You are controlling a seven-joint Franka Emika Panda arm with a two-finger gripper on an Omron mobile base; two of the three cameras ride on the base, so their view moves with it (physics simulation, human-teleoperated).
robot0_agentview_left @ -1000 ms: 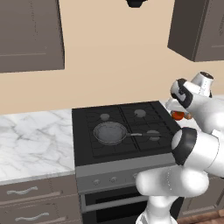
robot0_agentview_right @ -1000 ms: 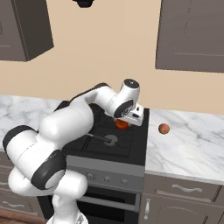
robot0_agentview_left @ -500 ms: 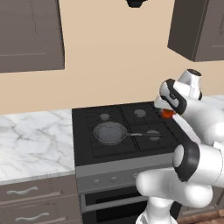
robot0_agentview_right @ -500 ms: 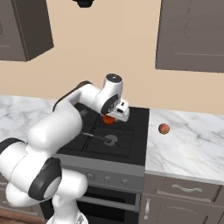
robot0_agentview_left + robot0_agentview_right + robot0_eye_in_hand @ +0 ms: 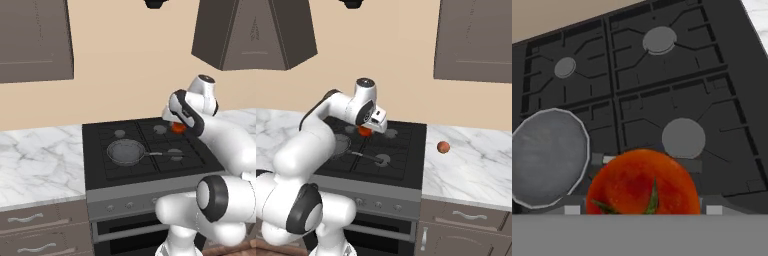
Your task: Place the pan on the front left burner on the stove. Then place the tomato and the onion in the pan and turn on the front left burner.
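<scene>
The left base view looks forward and down from behind the arm, which rises at 4 o'clock; the stove (image 5: 145, 150) sits centre. The right base view faces the same stove (image 5: 376, 150) from the other side, arm at 8 o'clock. Both share the cooktop and pan (image 5: 126, 151) (image 5: 342, 144). The hand view looks down close over the grates, pan (image 5: 548, 157) at 9 o'clock.
</scene>
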